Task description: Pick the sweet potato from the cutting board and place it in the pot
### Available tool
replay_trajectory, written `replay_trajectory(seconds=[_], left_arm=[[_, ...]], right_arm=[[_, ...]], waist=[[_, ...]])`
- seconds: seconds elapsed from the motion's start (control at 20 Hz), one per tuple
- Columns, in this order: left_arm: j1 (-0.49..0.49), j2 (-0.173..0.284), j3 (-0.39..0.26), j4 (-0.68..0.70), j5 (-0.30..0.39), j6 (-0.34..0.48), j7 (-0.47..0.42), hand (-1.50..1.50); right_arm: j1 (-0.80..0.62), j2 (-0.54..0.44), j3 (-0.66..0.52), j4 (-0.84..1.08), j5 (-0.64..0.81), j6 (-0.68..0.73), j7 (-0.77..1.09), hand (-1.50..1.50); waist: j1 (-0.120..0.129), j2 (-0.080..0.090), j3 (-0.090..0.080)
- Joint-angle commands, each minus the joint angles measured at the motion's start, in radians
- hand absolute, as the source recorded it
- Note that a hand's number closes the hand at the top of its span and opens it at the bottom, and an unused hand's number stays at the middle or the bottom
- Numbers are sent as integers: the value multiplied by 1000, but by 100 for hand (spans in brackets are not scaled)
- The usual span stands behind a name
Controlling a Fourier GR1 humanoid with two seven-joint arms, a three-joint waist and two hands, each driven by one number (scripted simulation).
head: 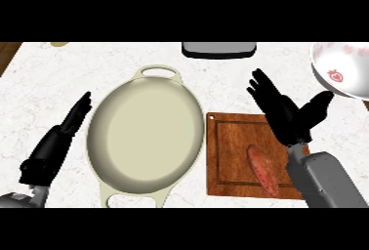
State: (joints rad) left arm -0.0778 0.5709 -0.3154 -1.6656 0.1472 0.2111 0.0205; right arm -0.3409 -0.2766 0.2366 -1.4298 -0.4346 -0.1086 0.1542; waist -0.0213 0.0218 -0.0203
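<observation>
A reddish sweet potato (262, 168) lies on the brown wooden cutting board (231, 151), towards its lower right. To the board's left sits a cream oval pot (144, 134) with handles at both ends, nothing inside it. My right hand (288, 110) is open above the board's upper right corner, fingers spread and pointing up-left, thumb out to the right; its forearm partly covers the board's right edge. Left of the pot, my left hand (61, 134) rests open, fingers straight and pointing up.
A white bowl (346, 66) with a red strawberry print stands at the upper right edge. A grey rectangular object (218, 49) sits at the top centre. The white marbled counter's wooden edge (9, 53) shows at the upper left.
</observation>
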Motion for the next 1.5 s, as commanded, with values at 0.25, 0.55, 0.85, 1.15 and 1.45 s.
replay_trajectory(seconds=[0.25, 0.55, 0.85, 1.15, 1.45], left_arm=[[35, 53, 180, 232, -23, 124, 135, 0], [52, 8, 178, 263, 37, 132, 250, 0], [24, 1, 176, 262, 15, 112, 289, 0], [22, 12, 172, 248, -5, 127, 310, 0], [-1, -7, 157, 254, -21, 121, 318, 0]], right_arm=[[66, -86, 131, -117, 242, -49, -22, 150], [206, -118, 111, -147, 648, -510, -187, -150], [385, -209, 246, -453, 913, -535, 82, -150], [406, -387, 262, -593, 1069, -269, 455, -150], [334, -488, 285, -766, 1012, 81, 764, -150]], waist=[[7, -26, 19], [-38, -33, 19], [-3, -28, 18], [-12, -32, 13], [13, -25, 15]])
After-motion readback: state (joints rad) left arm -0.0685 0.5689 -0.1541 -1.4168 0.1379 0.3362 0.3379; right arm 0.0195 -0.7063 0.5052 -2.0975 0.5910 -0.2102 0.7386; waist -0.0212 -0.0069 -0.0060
